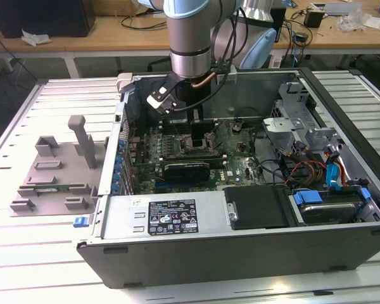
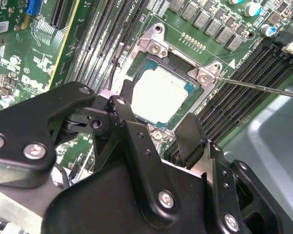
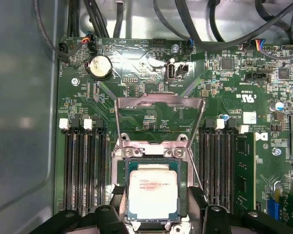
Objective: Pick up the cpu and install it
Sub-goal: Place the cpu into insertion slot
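The cpu (image 3: pixel 153 194) is lying flat in the socket (image 3: pixel 120 168), lid (image 3: pixel 158 103) flipped up, and our tool (image 2: pixel 154 117) sits right above it, released, one finger each side with gaps showing. We can't tell whether it's fully seated, since the tool covers its near corner.

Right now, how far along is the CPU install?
Done: the cpu lies inside the socket. In hand: the gripper sits directly over it; it is not gripping the chip. Left: the socket's metal load plate stands raised, not clamped down.
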